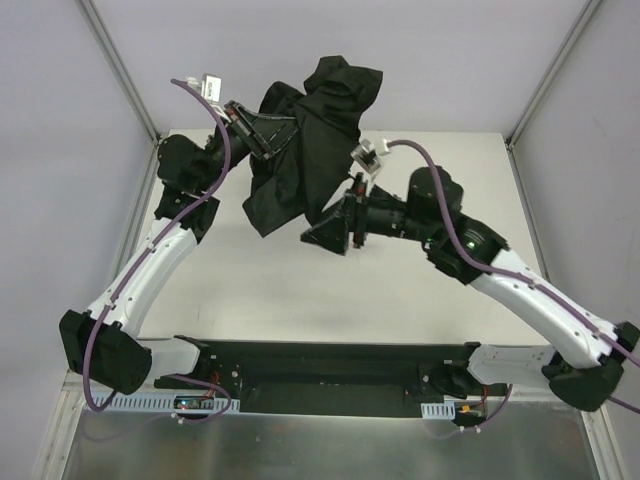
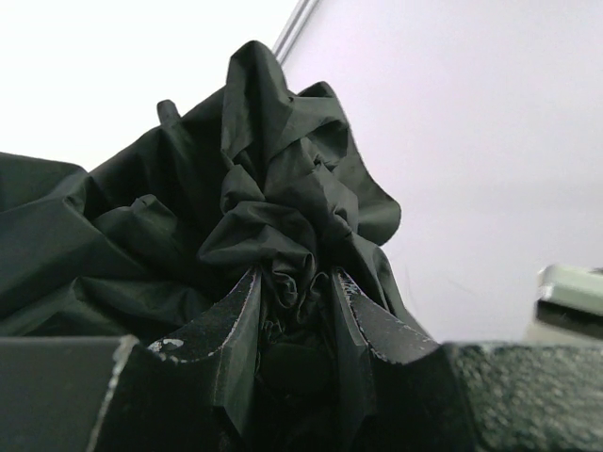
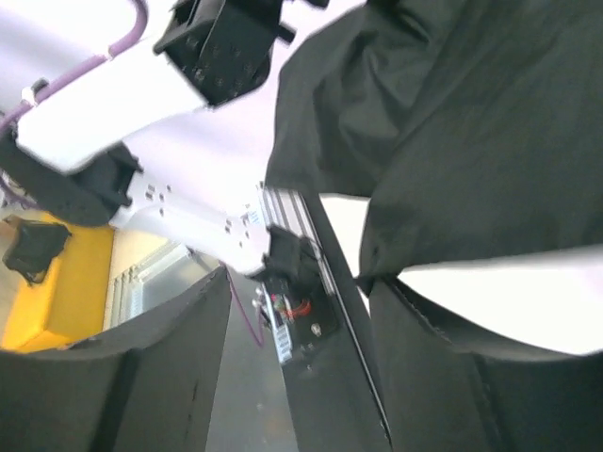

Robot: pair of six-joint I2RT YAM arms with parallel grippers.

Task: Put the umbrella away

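The umbrella [image 1: 320, 130] is a loose bundle of black fabric held in the air over the back of the table; no shaft or handle shows. My left gripper [image 1: 278, 133] is raised at the bundle's left side. In the left wrist view its jaws are shut on a bunched fold of the umbrella [image 2: 273, 188], and the left gripper [image 2: 297, 287] pinches the cloth between both fingers. My right gripper [image 1: 315, 236] sits just below the fabric's lower edge. Seen from the right wrist, the right gripper [image 3: 300, 278] is open with nothing between its fingers. A hanging corner of the umbrella [image 3: 452, 141] touches the tip of the right finger [image 3: 415, 358].
The white table [image 1: 300, 285] lies beneath both arms. A black base rail [image 1: 330, 362] runs along the near edge. Metal frame posts [image 1: 120, 70] stand at the back corners, with white walls close behind. The left arm [image 3: 113, 104] crosses the right wrist view.
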